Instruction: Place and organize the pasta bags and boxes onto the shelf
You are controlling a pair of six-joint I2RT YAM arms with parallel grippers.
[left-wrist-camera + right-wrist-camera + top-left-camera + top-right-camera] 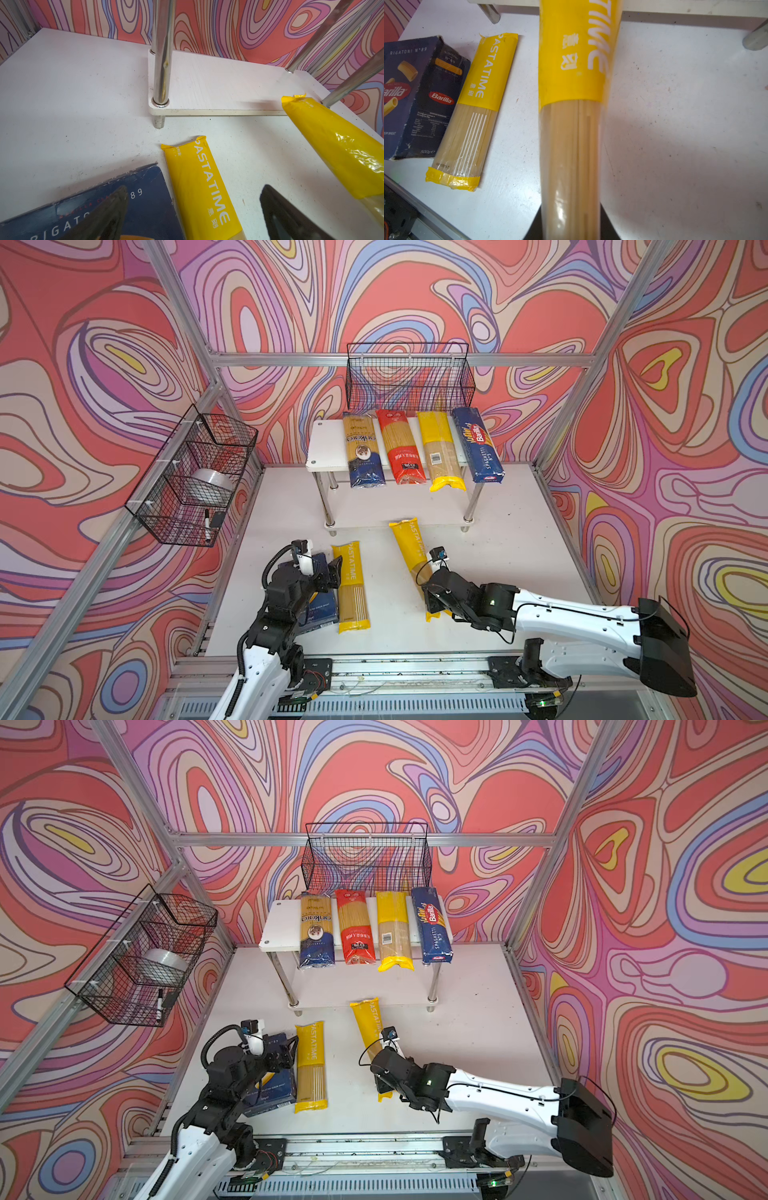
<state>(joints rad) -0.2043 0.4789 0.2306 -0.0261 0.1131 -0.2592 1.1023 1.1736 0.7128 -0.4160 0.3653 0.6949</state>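
Observation:
On the shelf's (326, 448) top board lie a gold-and-navy bag (365, 452), a red bag (400, 448), a yellow bag (441, 452) and the long Barilla spaghetti box (478, 445). My right gripper (571, 224) is shut on the clear middle of another yellow PASTATIME bag (409, 547); the bag's far end reaches the lower board's (218, 87) front edge. My left gripper (194, 187) is open, hanging over the wide Barilla rigatoni box (415, 93) and a third PASTATIME bag (352, 585) lying flat on the table beside it.
A black wire basket (409, 377) hangs on the back wall above the shelf. Another basket (195, 477) on the left wall holds a tape roll and a marker. An aluminium rail (374, 668) runs along the table's front edge.

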